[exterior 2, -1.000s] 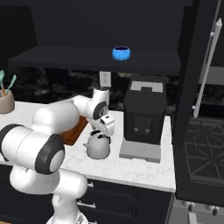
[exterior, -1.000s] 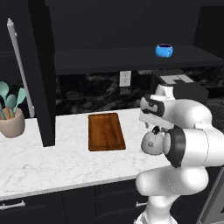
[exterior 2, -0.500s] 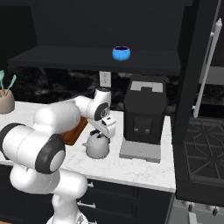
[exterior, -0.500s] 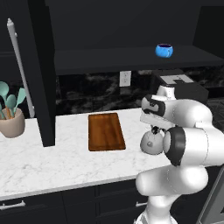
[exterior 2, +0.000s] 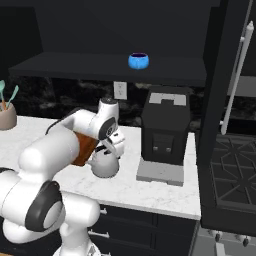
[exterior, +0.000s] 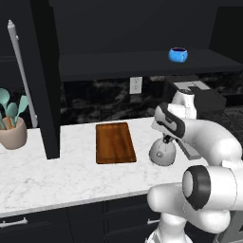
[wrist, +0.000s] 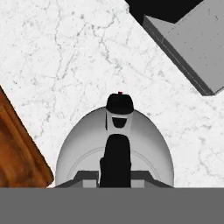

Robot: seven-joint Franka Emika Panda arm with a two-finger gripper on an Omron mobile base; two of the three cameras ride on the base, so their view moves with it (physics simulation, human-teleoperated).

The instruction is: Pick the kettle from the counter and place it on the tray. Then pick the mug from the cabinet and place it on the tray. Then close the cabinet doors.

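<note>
Grey metal kettle: the small squat dome-shaped grey metallic kettle with black knob and black top handle hangs from the gripper just above the white marble-patterned counter, just right of the tray and apart from it.
Gripper: the white arm's two-finger gripper sits directly over the kettle's top, closed on the black handle; in the hand view the handle runs straight up the middle between the grey fingertips.
Tray: the flat rectangular reddish-brown wooden tray lies bare on the counter; one corner shows beside the kettle in the hand view.
Mug: the small bright blue rounded mug stands on the dark shelf of the black upper cabinet.
Cabinet door: a tall black door panel with a long silver bar handle stands open at the left.
Coffee machine: a black box-shaped coffee machine on a grey base, near the kettle's right.
Utensil pot: a beige pot holding teal utensils, far left on the counter.
</note>
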